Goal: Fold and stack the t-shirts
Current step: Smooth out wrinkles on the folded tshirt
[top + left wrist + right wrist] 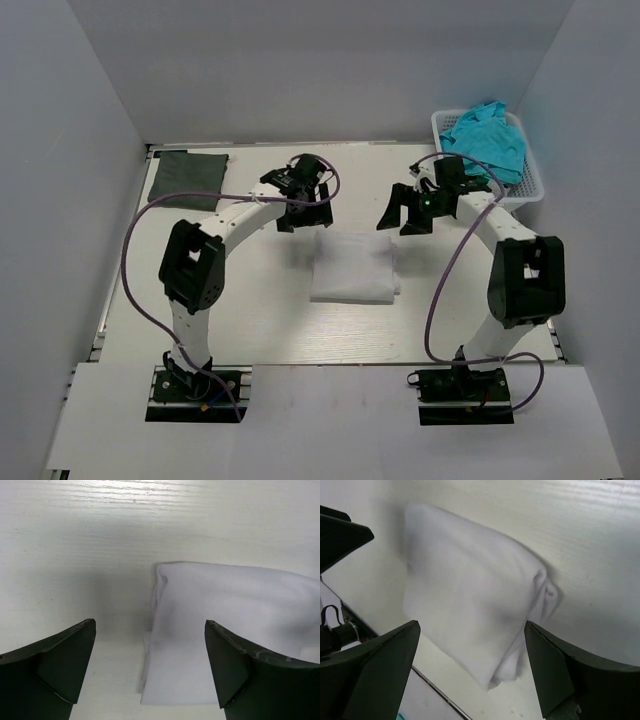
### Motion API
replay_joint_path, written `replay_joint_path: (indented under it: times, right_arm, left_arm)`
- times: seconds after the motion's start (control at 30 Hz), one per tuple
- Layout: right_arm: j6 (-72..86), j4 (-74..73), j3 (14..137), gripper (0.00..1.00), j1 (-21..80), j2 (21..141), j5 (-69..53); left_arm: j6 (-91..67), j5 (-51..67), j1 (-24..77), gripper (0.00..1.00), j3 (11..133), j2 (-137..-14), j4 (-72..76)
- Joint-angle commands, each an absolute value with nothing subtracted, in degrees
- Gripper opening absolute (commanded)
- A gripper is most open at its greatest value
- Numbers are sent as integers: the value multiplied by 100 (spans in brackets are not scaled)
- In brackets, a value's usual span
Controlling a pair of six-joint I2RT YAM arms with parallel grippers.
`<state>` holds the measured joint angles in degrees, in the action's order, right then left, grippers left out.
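Observation:
A white t-shirt [354, 266] lies folded into a rectangle in the middle of the table. My left gripper [305, 218] hovers open just behind its back left corner, and my right gripper [405, 220] hovers open behind its back right corner. Neither holds anything. In the left wrist view the white t-shirt [235, 625] lies flat below the open left gripper [149, 623]. The right wrist view shows the white t-shirt [470, 580] under the open right gripper [471, 625]. A dark grey-green t-shirt [187, 178] lies folded at the back left. Bright teal t-shirts [487, 138] are bunched in the basket.
A white lattice basket [528, 178] stands at the back right corner, close to my right arm. Grey walls enclose the table on the left, back and right. Purple cables loop beside both arms.

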<state>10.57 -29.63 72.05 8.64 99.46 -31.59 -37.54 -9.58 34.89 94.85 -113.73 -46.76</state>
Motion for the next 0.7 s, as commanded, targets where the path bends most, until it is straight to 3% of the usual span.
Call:
replay_joint_path:
  times: [0.0,0.13,0.27,0.43,0.67]
  right_arm:
    - [1204,-3225,6839,91,879,9178,-3357]
    - [1862,-2052,5530,91,1124,8202,-4775]
    - [2083,-1610,4722,91,1379,7928,-5263]
    - [1986,-1021,4263,91,1520,8182,-5616]
    - [2039,-124,3509,91,1214,9386,-5124]
  left_arm:
    - [-3806,-626,3577,100,9370,-10627,-4773]
    - [-3806,973,3630,100,8484,-10135,-3825]
    - [-3973,2001,3814,100,7525,-9748,-2886]
    - [-3973,2312,3937,100,6786,-9904,-2286]
    - [-3894,1969,3999,100,6382,-10116,-2153]
